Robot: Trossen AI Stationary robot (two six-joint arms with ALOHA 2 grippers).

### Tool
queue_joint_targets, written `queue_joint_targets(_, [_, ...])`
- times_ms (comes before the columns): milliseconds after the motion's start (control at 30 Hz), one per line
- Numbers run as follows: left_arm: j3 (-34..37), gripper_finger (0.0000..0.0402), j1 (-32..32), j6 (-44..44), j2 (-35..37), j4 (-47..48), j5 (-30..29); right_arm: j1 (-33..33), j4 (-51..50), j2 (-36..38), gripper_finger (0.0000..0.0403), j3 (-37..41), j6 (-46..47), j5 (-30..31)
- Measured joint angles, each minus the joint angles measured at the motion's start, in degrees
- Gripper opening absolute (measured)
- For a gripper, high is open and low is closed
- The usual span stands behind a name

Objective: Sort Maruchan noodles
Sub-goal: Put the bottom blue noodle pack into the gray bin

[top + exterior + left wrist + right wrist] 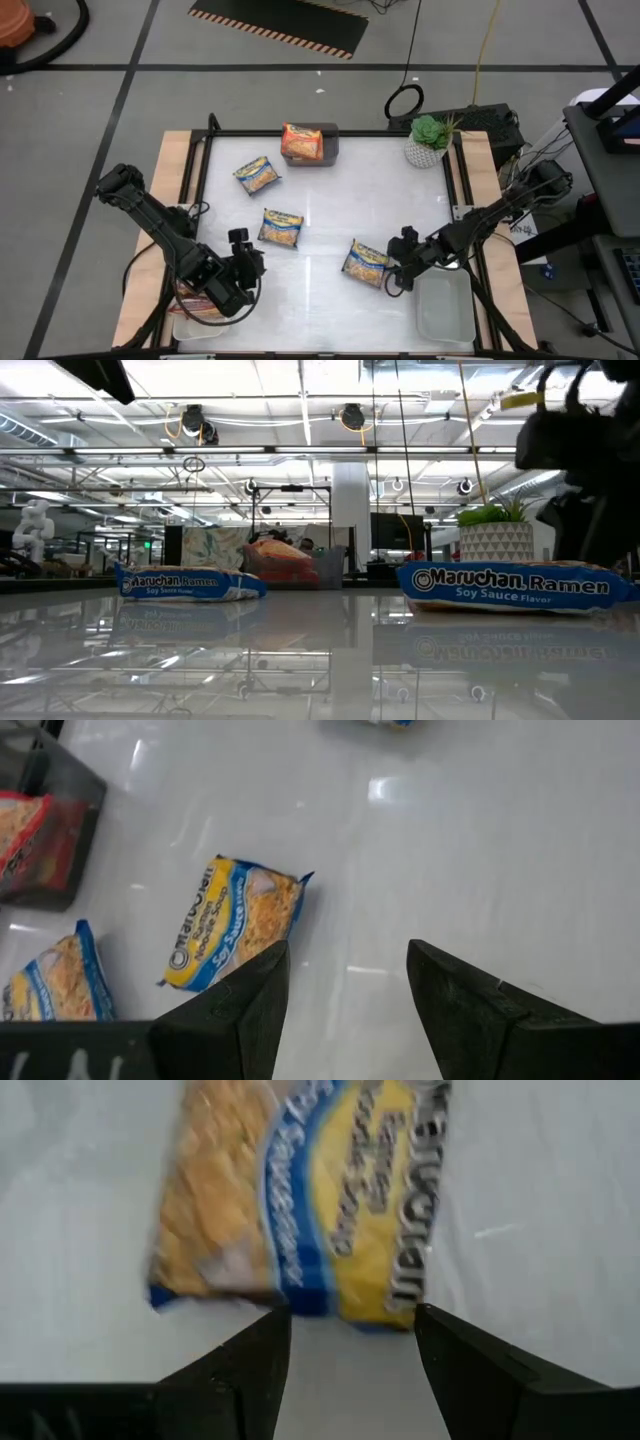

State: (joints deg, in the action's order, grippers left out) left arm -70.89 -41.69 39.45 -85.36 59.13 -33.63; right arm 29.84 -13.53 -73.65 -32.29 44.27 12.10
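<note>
Three blue-and-yellow Maruchan noodle packets lie flat on the white table: one at the far left point(258, 175), one in the middle point(282, 228), one at the near right point(366, 262). An orange packet point(301, 142) lies in the grey bin point(331, 148) at the far edge. My right gripper point(393, 266) is open, slanting down just right of the near-right packet point(300, 1200); its fingertips stand at the packet's short edge, and I see no contact. My left gripper point(242, 246) hangs open above the table's near left. The middle packet point(235, 925) lies ahead of it.
A white tray point(445, 308) sits at the near right corner. Another tray point(190, 318) at the near left, under my left arm, holds reddish packets. A potted plant point(428, 140) stands at the far right corner. A dark frame runs around the table.
</note>
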Motion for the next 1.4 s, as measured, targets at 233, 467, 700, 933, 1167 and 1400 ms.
queue_joint_targets(233, [0.0, 0.0209, 0.0, -0.8, 0.0, -1.0, 0.0, 1.4, 4.6, 0.0, 0.0208, 4.3, -3.2, 0.0])
queue_joint_targets(467, [0.0, 0.0209, 0.0, -1.3, 0.0, -1.7, 0.0, 1.4, 10.1, 0.0, 0.0208, 5.9, -13.5, 3.1])
queue_joint_targets(700, [0.0, 0.0209, 0.0, -3.3, 0.0, -3.9, 0.0, 0.8, 10.5, 0.0, 0.0208, 8.4, -11.9, 4.8])
queue_joint_targets(933, [0.0, 0.0209, 0.0, -3.3, 0.0, -3.9, 0.0, 0.5, 20.3, 0.1, 0.0207, 12.8, -13.9, 5.0])
queue_joint_targets(1167, [0.0, 0.0209, 0.0, -3.3, 0.0, -3.9, 0.0, 0.4, 31.2, 0.1, 0.0166, 18.7, -14.4, 5.0])
queue_joint_targets(1400, [0.0, 0.0209, 0.0, -3.3, 0.0, -3.9, 0.0, 0.4, 36.5, 0.1, 0.0084, 21.6, -15.2, 5.0])
